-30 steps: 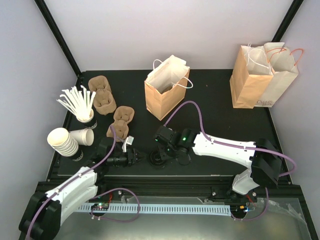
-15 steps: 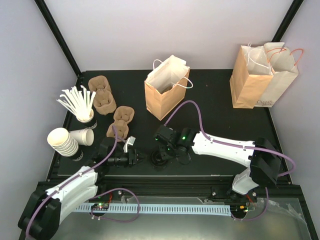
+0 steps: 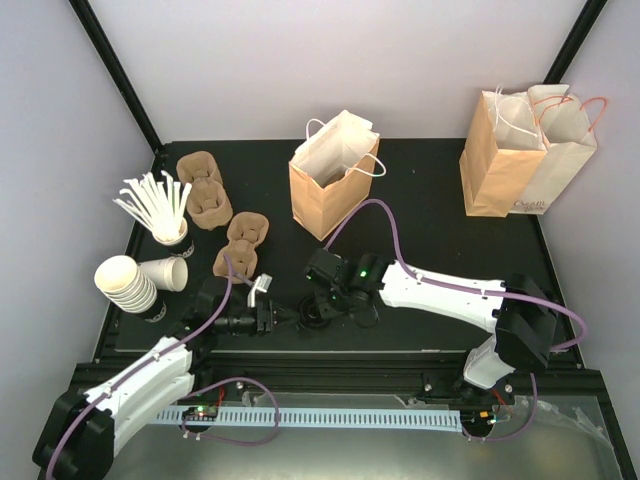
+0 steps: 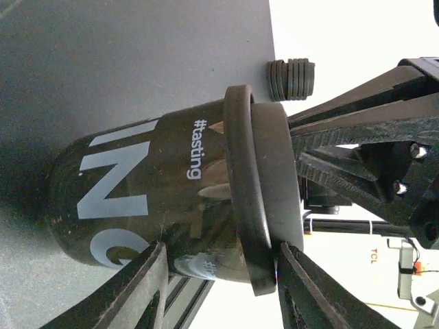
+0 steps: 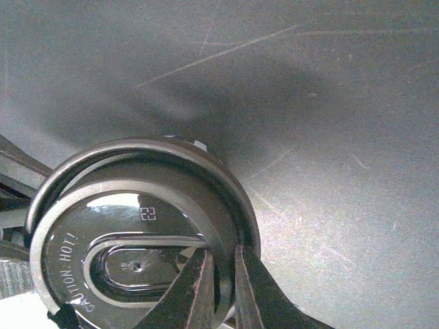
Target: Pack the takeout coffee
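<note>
Right pincer (image 5: 223, 259), reaching down from above, is pressed together on the rim of the glossy black lid of the takeout coffee (image 5: 137, 236), one finger inside the rim and one outside. That narrow pinch probably serves as a handle from overhead, leaving the cup's sides free. The coffee stands on the dark tabletop (image 3: 430, 200) near its front edge, between the two arms. Left pincer (image 4: 221, 248) lies level at the cup's near side, its jaws spread, one tip by the printed wall and the other by the lid's edge. No clamp on the cup shows, and it seems placed to steady the cup rather than carry it. Behind the coffee, near the middle of the tabletop, an open brown paper bag (image 3: 333, 185) stands upright, the likely place for packing. Two more bags (image 3: 525, 150) stand at the far right. To the left sit brown pulp carriers (image 3: 205, 195), a stack of lidless white cups (image 3: 125, 283) and a cup of white sticks (image 3: 155, 205).
</note>
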Controlling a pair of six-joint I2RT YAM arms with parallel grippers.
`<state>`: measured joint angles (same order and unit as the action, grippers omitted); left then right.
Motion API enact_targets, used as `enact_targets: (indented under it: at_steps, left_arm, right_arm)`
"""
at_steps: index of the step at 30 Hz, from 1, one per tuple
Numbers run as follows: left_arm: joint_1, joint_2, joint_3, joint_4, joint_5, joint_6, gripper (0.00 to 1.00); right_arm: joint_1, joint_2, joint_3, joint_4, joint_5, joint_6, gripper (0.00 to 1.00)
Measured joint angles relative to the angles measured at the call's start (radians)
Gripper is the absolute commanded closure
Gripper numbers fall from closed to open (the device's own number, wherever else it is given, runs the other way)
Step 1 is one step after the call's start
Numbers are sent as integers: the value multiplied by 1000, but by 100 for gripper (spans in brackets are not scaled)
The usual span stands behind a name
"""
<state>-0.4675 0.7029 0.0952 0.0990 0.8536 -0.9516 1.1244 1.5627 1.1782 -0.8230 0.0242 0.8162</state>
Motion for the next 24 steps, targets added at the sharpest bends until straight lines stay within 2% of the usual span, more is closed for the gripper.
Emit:
enact_targets:
  at_steps: [13,24]
  left_arm:
    - [-32,131,32,13,-14,30,69]
    - [-32,209,61,43,-14,76,72]
  right_arm:
    - [1,16,37,-55,23,-13,89]
    - [-3,43,66,-85,50,-26,88]
